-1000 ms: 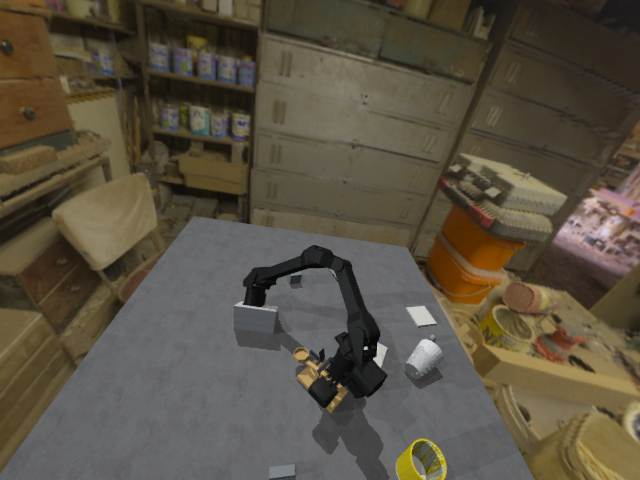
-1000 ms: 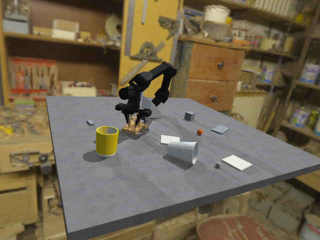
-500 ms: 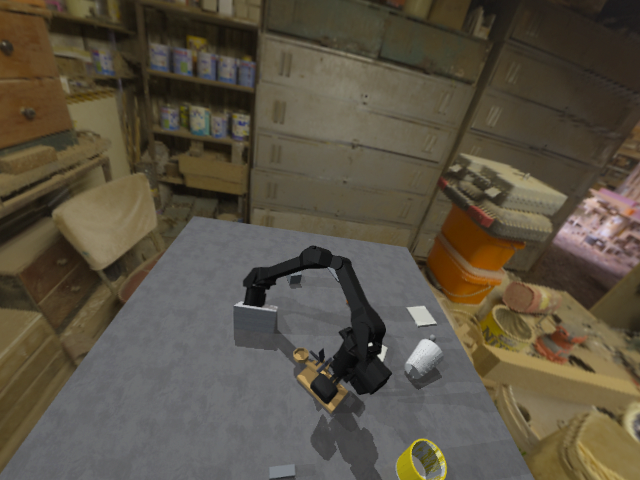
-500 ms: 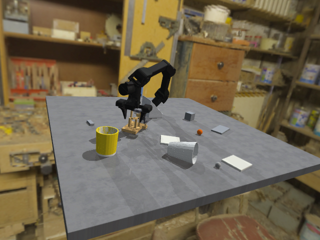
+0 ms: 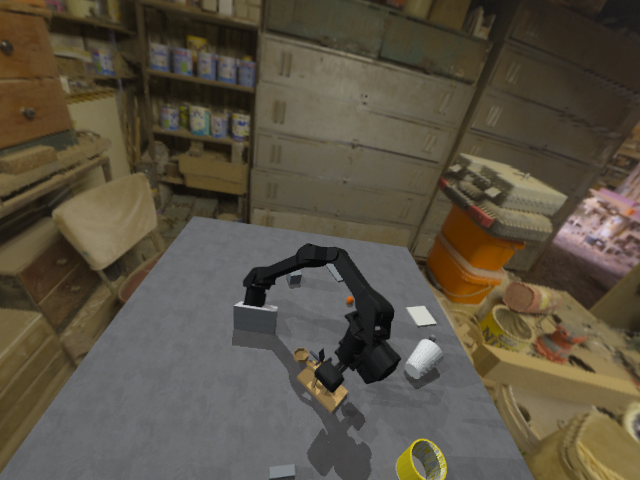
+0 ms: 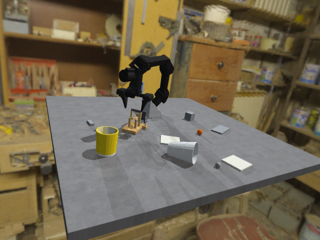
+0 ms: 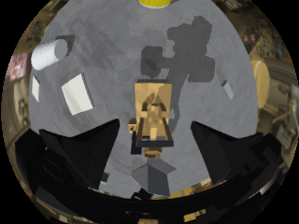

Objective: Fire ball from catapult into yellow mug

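Note:
The wooden catapult (image 5: 336, 401) (image 6: 131, 129) (image 7: 153, 95) stands on the table, its cup (image 5: 301, 354) (image 7: 152, 152) on the side toward the arm's base. The cup looks empty. My gripper (image 6: 133, 109) (image 7: 156, 123) is open and empty, above the catapult, with one finger out to each side of it. The orange ball (image 5: 349, 300) (image 6: 199, 132) lies on the table away from the catapult and does not show in the wrist view. The yellow mug (image 5: 407, 463) (image 6: 106, 143) (image 7: 155, 3) stands upright, beyond the catapult's end opposite the cup and nearly in line with it in the wrist view.
A white cup (image 5: 423, 359) (image 6: 180, 151) (image 7: 49, 54) lies on its side, near a small grey ball (image 6: 217, 165). White tiles (image 6: 169, 139) (image 6: 236, 162), a grey tile (image 6: 220, 129), a grey cube (image 6: 189, 115) and a small grey block (image 5: 282, 471) (image 6: 90, 122) lie around. A grey wedge (image 5: 254, 319) stands by the arm's base.

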`<state>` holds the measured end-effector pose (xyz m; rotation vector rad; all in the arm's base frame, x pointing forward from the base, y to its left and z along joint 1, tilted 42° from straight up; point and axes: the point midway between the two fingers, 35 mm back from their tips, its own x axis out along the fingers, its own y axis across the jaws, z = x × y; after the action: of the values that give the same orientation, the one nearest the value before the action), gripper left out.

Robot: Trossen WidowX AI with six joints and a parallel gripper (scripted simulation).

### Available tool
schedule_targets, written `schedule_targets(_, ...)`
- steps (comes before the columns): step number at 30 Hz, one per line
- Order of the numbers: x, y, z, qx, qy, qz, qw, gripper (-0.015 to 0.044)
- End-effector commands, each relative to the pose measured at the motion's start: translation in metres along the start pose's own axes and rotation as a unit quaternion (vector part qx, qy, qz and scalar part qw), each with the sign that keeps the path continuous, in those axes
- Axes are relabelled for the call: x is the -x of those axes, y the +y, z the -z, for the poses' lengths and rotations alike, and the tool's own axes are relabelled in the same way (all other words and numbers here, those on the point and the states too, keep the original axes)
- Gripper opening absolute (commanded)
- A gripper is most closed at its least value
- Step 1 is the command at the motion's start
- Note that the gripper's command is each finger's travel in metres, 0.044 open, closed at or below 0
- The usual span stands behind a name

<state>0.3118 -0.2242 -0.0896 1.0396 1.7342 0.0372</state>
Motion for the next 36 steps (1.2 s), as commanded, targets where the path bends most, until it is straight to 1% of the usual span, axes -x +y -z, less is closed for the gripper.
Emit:
schedule_targets(1, 0.014, -0.001, 0.0, -0.039, -0.01, 0.0, 0.999, 0.044)
schedule_targets(9, 0.047, -0.002, 0.004, -0.171, -0.027, -0.002, 0.985, 0.044)
schedule_targets(10, 0.036, 0.001, 0.003, -0.132, -0.021, -0.002, 0.991, 0.0414)
schedule_targets(14, 0.034, 0.044, 0.003, -0.083, -0.028, 0.006, 0.996, 0.0309)
schedule_targets(15, 0.032, 0.057, 0.005, -0.067, -0.03, 0.008, 0.997, 0.03)
schedule_targets(20, 0.023, 0.12, 0.016, 0.011, -0.035, 0.015, 0.999, 0.03)
schedule_targets(25, 0.01, 0.181, 0.038, 0.091, -0.037, 0.018, 0.995, 0.03)
schedule_targets(30, -0.006, 0.237, 0.069, 0.172, -0.034, 0.016, 0.984, 0.03)
schedule_targets(36, -0.028, 0.294, 0.119, 0.269, -0.024, 0.007, 0.963, 0.03)
